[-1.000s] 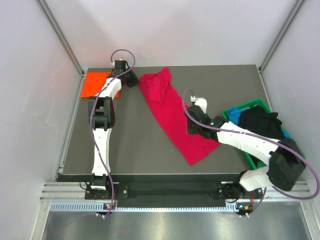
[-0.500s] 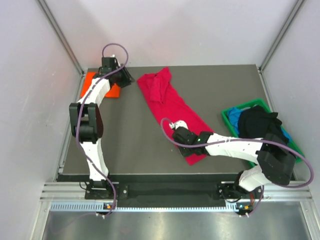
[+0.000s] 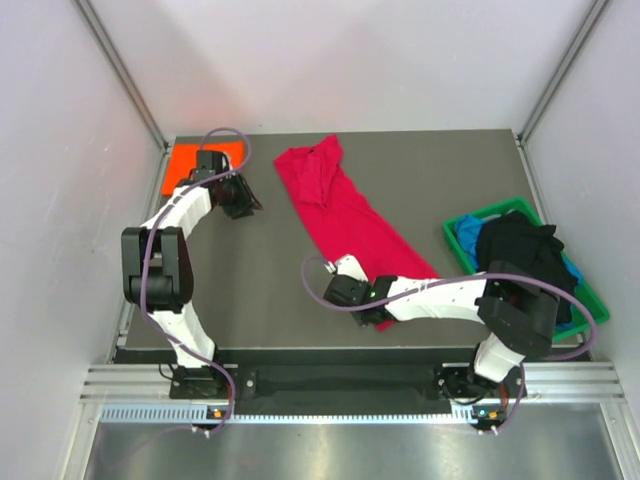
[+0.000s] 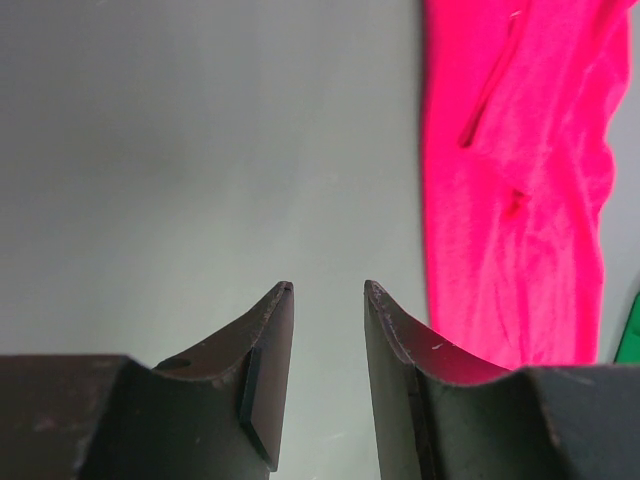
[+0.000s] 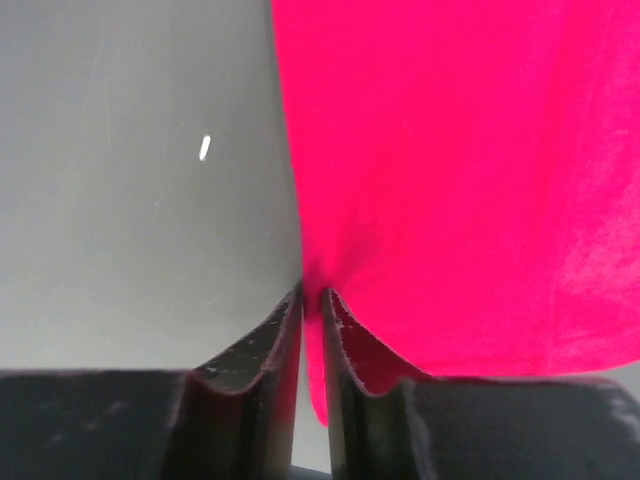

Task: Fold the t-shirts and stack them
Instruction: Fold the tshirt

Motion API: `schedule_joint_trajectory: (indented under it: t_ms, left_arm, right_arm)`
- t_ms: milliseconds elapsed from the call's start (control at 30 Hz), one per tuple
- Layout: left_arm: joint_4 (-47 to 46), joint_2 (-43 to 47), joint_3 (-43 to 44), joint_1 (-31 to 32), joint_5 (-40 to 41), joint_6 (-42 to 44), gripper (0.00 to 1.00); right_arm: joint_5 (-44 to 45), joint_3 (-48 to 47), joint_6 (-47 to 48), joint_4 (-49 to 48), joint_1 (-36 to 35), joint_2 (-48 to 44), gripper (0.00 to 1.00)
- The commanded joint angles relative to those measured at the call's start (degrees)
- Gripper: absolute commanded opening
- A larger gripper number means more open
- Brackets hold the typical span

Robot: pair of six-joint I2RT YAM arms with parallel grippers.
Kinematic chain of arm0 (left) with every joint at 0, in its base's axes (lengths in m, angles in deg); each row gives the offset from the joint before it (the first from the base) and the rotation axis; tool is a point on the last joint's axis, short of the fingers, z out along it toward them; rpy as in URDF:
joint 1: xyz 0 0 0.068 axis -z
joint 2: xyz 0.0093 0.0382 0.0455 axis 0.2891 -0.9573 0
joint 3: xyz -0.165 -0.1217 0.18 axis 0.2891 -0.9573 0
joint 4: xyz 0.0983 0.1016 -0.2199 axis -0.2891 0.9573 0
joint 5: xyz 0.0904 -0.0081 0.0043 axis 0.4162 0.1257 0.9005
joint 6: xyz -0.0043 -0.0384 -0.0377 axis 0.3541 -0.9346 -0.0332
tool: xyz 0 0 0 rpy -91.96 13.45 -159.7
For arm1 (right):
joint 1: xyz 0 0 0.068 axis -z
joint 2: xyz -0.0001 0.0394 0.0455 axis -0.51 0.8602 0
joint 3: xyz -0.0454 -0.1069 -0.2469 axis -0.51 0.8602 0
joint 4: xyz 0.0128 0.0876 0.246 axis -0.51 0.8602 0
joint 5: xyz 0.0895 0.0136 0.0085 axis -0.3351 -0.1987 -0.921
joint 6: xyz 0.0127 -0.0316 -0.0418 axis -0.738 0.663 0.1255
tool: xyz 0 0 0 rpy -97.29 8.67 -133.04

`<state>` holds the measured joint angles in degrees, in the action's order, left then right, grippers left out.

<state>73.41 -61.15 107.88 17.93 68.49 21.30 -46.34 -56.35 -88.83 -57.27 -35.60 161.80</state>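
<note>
The crimson-red t-shirt (image 3: 345, 215) lies spread in a long diagonal from the table's back middle to the near right. At its near corner my right gripper (image 3: 372, 312) is low on the table. The right wrist view shows that gripper (image 5: 311, 295) shut on the shirt's edge, with red cloth (image 5: 450, 180) pinched between the fingers. The bright orange t-shirt (image 3: 190, 160) lies flat at the back left corner. My left gripper (image 3: 243, 205) hovers just in front of it, left of the red shirt's collar end. It stands open (image 4: 328, 290) over bare table, with the red shirt (image 4: 520, 200) to its right.
A green bin (image 3: 452, 238) stands at the right edge of the table. A black t-shirt (image 3: 515, 245) is heaped in it and a blue one (image 3: 467, 232) shows underneath. Grey walls and metal posts close in the back and both sides.
My right arm swept left and toward the near edge along the red shirt, and its jaws closed on the near corner. My left arm drew back off the orange shirt, toward me.
</note>
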Motion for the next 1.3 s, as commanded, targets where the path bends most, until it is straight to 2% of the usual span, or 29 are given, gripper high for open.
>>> schedule_joint_trajectory:
  t_ms: [0,67,133,233,467,733,833,967,1033,1133,1267]
  left_arm:
    - [-0.2,3.7,-1.4,-0.7,-0.5,2.1,0.40]
    - [-0.6,4.0,-2.1,-0.7,0.1,2.3,0.40]
    - [-1.2,3.5,-2.3,-0.7,0.2,2.1,0.40]
    - [-0.8,2.1,-2.2,-3.9,-1.2,0.7,0.39]
    - [-1.9,0.4,-3.2,-7.7,-3.7,0.2,0.39]
    - [-3.9,-4.8,-1.5,-8.6,-7.1,-0.6,0.39]
    - [-8.0,-6.4,-1.5,-8.5,-10.6,-2.4,0.40]
    - [-12.5,-8.7,0.5,-7.8,-15.9,-3.9,0.40]
    - [-13.2,-9.8,2.3,-7.2,-16.3,-3.6,0.40]
    - [-14.4,-11.7,4.3,-6.0,-16.7,-3.9,0.40]
    - [-16.4,-14.8,6.5,-4.3,-16.8,-4.7,0.40]
  right_arm:
    - [1.9,-0.7,-3.2,3.7,-1.8,3.0,0.10]
    - [1.2,-2.5,-3.7,5.1,-2.9,2.7,0.00]
    - [0.1,-4.6,-4.5,6.2,-3.5,2.7,0.00]
    - [-2.1,-8.2,-5.8,7.4,-4.4,3.5,0.00]
    - [-5.5,-20.1,-10.0,13.3,-7.7,11.6,0.00]
    - [-9.6,-36.0,-12.5,16.2,-9.2,20.7,0.00]
    - [-12.0,-40.9,-11.9,16.2,-9.2,23.3,0.05]
    - [-13.9,-42.9,-9.2,16.5,-6.4,22.1,0.28]
    - [-13.9,-42.3,-8.0,15.1,-4.3,19.7,0.35]
    - [-16.2,-40.9,-4.6,12.1,1.9,13.7,0.40]
    - [-23.3,-38.0,1.9,5.1,15.1,9.9,0.40]
